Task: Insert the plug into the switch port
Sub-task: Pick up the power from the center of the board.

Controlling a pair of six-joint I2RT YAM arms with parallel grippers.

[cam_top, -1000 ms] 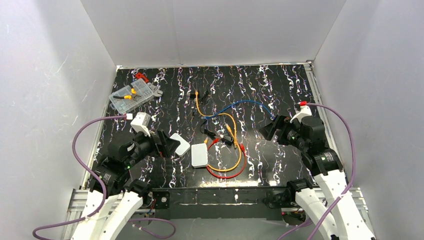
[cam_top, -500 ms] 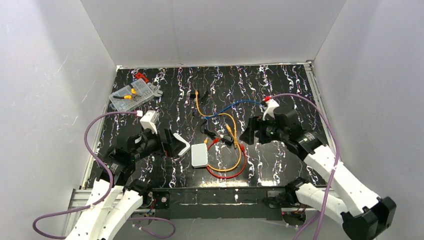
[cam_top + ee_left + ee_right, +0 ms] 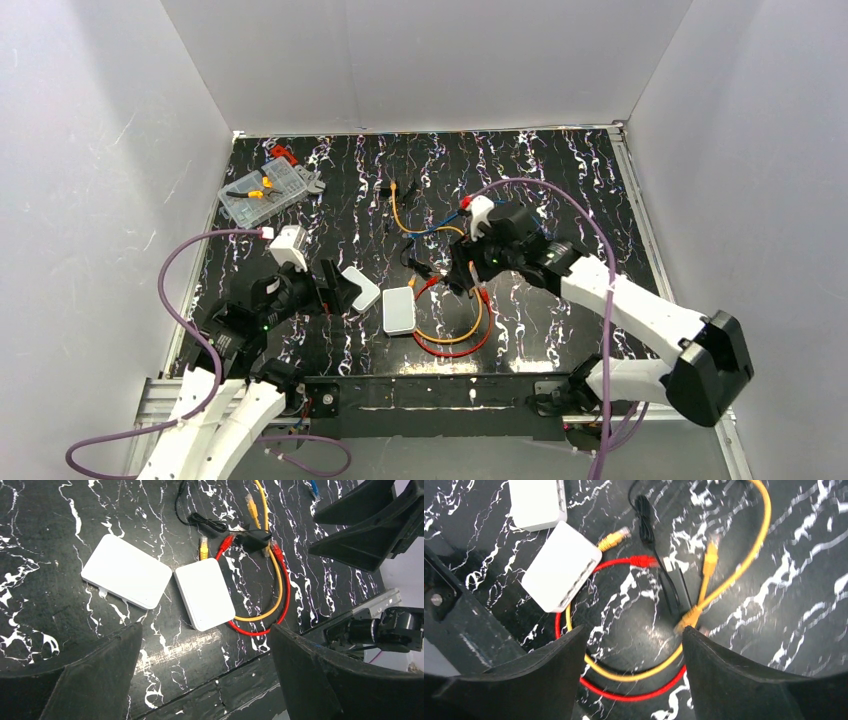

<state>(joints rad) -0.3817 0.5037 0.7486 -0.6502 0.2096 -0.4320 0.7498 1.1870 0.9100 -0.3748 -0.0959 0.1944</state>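
Patience pays: left claw (image 3: 205, 632) and right claw (image 3: 633, 632) both gape empty, so the right should centre over the yellow plug (image 3: 710, 560) and pinch its body squarely, for carrying to the switch (image 3: 126, 578) lying near the front edge of the bench (image 3: 580, 170), left of centre.

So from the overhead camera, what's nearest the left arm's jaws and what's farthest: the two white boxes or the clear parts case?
1. Longer white box: just off the left jaws, on their right.
2. Squarer white box: next along to the right, beside the cables.
3. Clear parts case: far-left corner of the table.
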